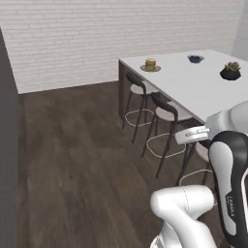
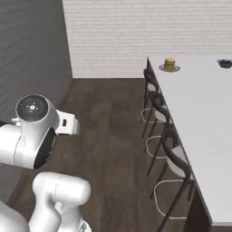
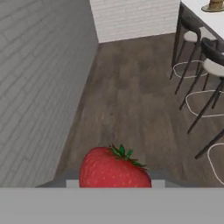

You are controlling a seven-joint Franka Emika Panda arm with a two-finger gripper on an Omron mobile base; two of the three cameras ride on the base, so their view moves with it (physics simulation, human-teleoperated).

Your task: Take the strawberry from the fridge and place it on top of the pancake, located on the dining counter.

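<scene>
The claw (image 3: 114, 186) is clenched on the strawberry (image 3: 114, 169). In the hand view the berry sits at the bottom centre, red with green leaves at its upper right, above the dark wood floor (image 3: 131, 96).

The pancake (image 1: 150, 63) is a small golden-brown stack on a round grey plate (image 1: 150, 69). The plate rests on the white surface (image 1: 193, 87) close to its far-left corner, near the edge that faces the stools. In the right base view the same stack (image 2: 170, 64) stands near the far end of the surface, by the stool-side edge.

A grey bowl (image 1: 195, 59) of dark berries sits further along the far edge. A dark potted succulent (image 1: 231, 70) stands toward the right side of the surface, well apart from the plate.

Dark stools (image 1: 164, 114) with pale seats line the near-left edge.
</scene>
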